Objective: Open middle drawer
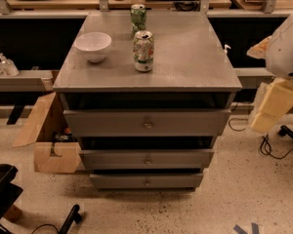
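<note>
Sits left of and below the cream claw point(274, 106) (cannot tell open or closed): wide shallow grey middle drawer point(112, 159), likely rigid, free-sliding, best pinched at its small round brass knob point(147, 160).

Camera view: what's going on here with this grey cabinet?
A robot is meant to open the middle drawer, but nothing is touching it. Its front looks shut and its brass knob is free. The gripper hangs at the right edge of the view, beside the cabinet and apart from it. On the cabinet top stand a white bowl and two cans, one near the front and one at the back.
</note>
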